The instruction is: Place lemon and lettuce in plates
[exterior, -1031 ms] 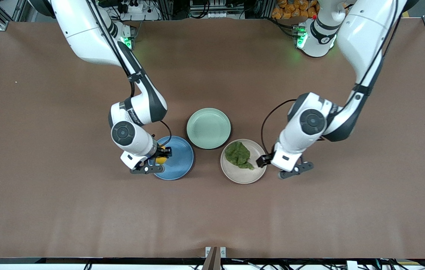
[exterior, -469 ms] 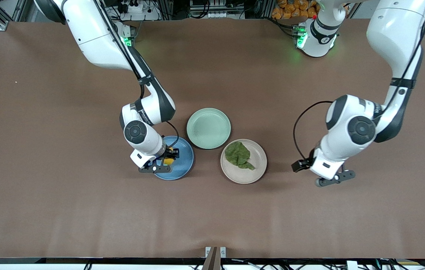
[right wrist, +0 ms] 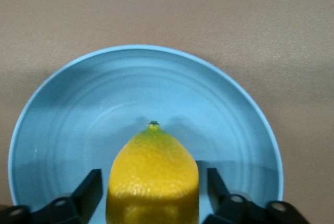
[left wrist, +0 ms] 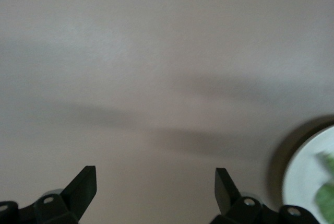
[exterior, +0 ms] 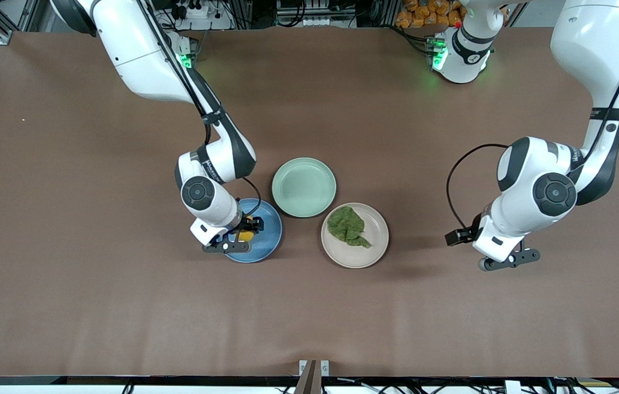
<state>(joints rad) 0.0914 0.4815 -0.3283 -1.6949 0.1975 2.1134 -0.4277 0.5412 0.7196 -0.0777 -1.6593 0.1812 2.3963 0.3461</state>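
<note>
The right gripper (right wrist: 151, 190) hangs low over the round shallow blue plate (exterior: 266, 241), its black fingers (right wrist: 90, 187) spread to either side of the small oval yellow-orange lemon (right wrist: 152, 179) with a visible gap on each flank; the fruit appears to sit in the plate, pointed tip aimed at the plate's middle; the small dark green wrinkly lettuce leaf (exterior: 348, 226) lies in the round cream-beige plate (exterior: 367, 254), which sits beside the blue one toward the left arm's end of the table; a pale mint-green plate (exterior: 304, 187) lies bare, farther from the front camera, between the two. The left gripper (left wrist: 155, 185) hovers over bare brown table (exterior: 309, 312) just off the cream-beige plate, fingers wide apart and holding nothing. The risk, as it looks from here: the lemon is rounded and may roll toward the rim once free; a finger brushing it on the way up could nudge it out, or drag the light plate along; a straight lift looks safest.
</note>
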